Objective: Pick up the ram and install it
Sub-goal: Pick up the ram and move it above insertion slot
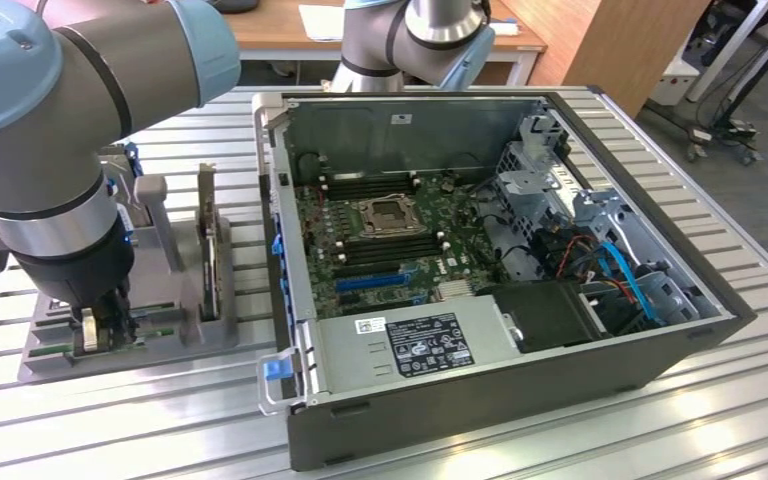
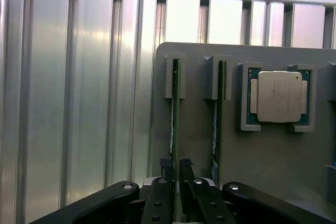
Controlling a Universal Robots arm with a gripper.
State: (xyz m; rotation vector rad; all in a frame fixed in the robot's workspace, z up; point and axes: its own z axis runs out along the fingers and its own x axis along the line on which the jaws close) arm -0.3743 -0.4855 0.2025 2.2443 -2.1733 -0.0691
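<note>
Gripper fingers pinched shut on ram; stick stands on edge in end slot of grey fixture. Second ram stick in next slot, just beside. CPU in recess beyond. Slatted aluminium table runs open past fixture edge. Open PC case well apart.

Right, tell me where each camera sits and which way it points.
Exterior view: off the arm and above the slatted table, looking down at the open computer case and the grey holder; the arm and gripper show.
Wrist view: on the wrist, looking along the gripper at the ram standing in the holder, near a processor; the gripper's black links show.
Shared: holder, table, gripper.
</note>
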